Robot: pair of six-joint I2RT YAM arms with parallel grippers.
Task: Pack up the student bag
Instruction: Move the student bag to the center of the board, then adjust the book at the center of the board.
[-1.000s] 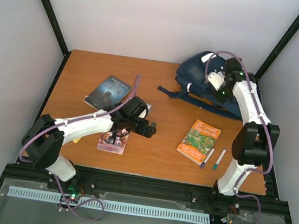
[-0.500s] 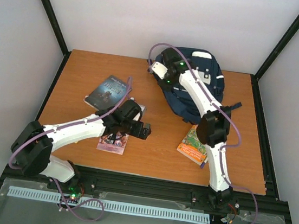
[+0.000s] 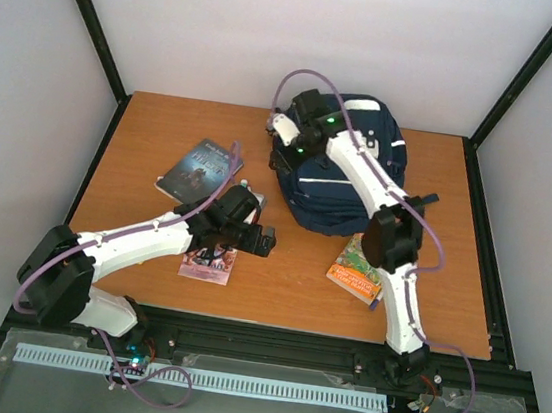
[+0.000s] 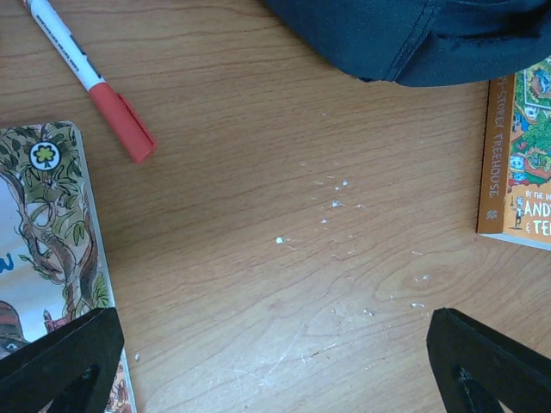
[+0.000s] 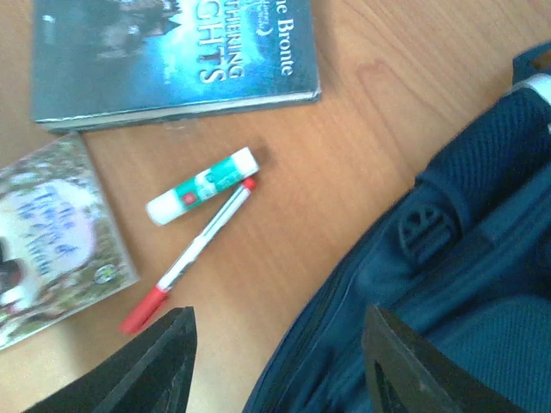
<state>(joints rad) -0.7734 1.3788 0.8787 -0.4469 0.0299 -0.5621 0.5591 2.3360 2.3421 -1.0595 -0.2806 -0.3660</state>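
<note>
Hovering at the far left shoulder of the student bag (image 3: 322, 197), the right gripper (image 3: 289, 140) has its jaws parted. The right wrist view shows the right gripper (image 5: 275, 340) with both fingers apart, the bag's navy edge (image 5: 448, 258) below and to the right of the gap, and nothing pinched that I can see. The bag lies flat on the far centre-right of the counter (image 3: 165, 122). Its long axis runs roughly far to near, white-patched top toward the back wall and base near the treehouse book (image 3: 357, 269). The left gripper (image 3: 257, 239) sits mid-counter, jaws released wide and empty. In the left wrist view the left gripper (image 4: 271, 344) is over bare wood, and the bag's hem (image 4: 405, 34) crosses the top edge of that view, ahead of the jaws and apart from them. Loose items cluster on the left side: a red-capped pen (image 5: 189, 262) touching a glue stick (image 5: 202, 198), a dark blue book (image 5: 172, 52) and a small illustrated book (image 4: 52, 284) just beside the left finger. Judgement: the right arm is much the nearer to the bag and is placed to work its opening, while the left is nearer the items. Whether the zip is open I cannot tell.
</note>
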